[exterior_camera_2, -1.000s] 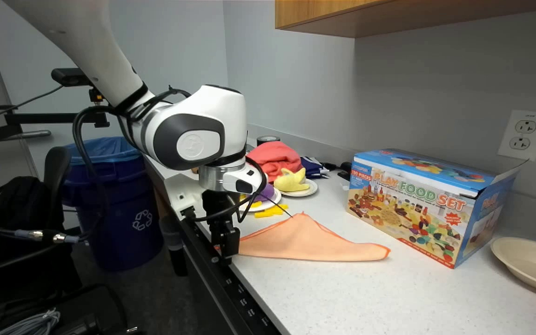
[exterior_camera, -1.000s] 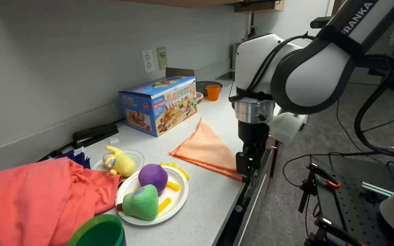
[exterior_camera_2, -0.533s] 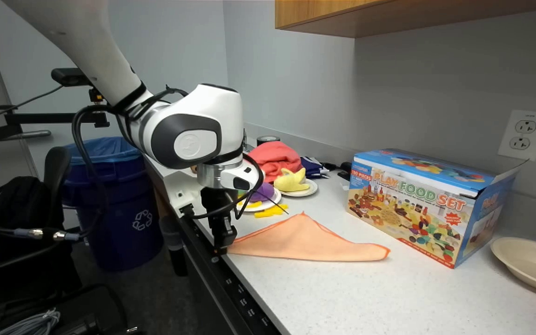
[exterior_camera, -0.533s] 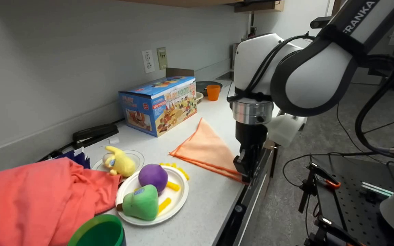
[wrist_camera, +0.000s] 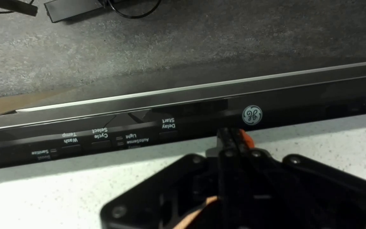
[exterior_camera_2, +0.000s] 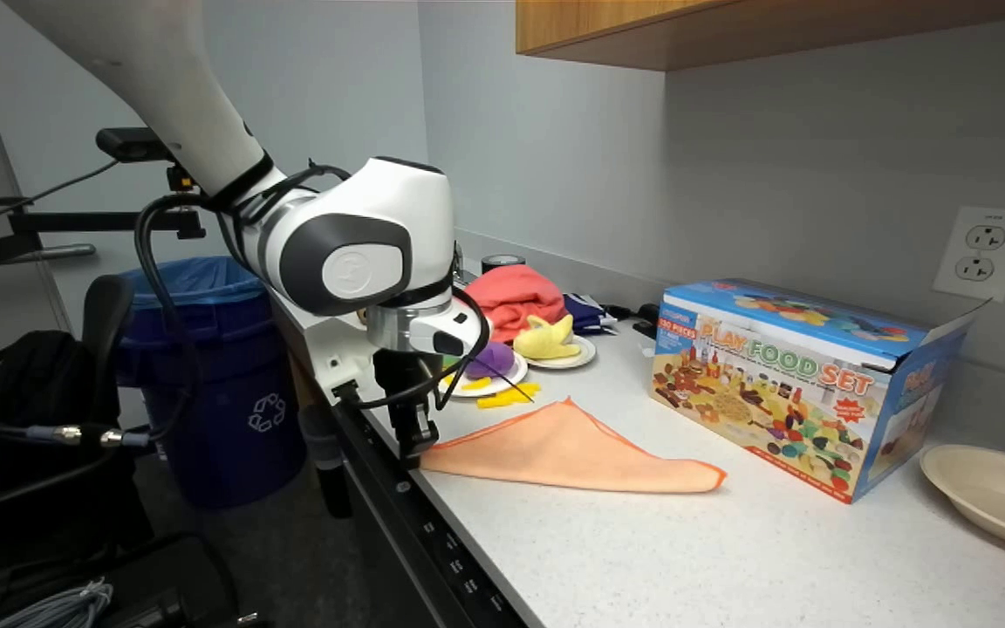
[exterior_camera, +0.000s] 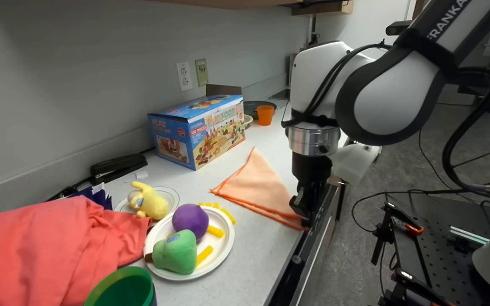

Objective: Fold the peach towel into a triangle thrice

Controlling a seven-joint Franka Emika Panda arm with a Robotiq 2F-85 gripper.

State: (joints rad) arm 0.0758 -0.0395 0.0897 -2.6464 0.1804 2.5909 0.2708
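Gripper has jaws together, looks clamped on peach towel at corner farthest from play food set box. Towel lies near box, roughly triangular, edges doubled: probably one fold done at least, count unclear; more likely left.

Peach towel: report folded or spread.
Folded: the peach towel lies in a rough triangle, layered orange hems showing in an exterior view.

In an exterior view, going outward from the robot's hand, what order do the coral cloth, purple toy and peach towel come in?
1. Peach towel, touching the gripper.
2. Purple toy, on a plate.
3. Coral cloth, beyond that plate.
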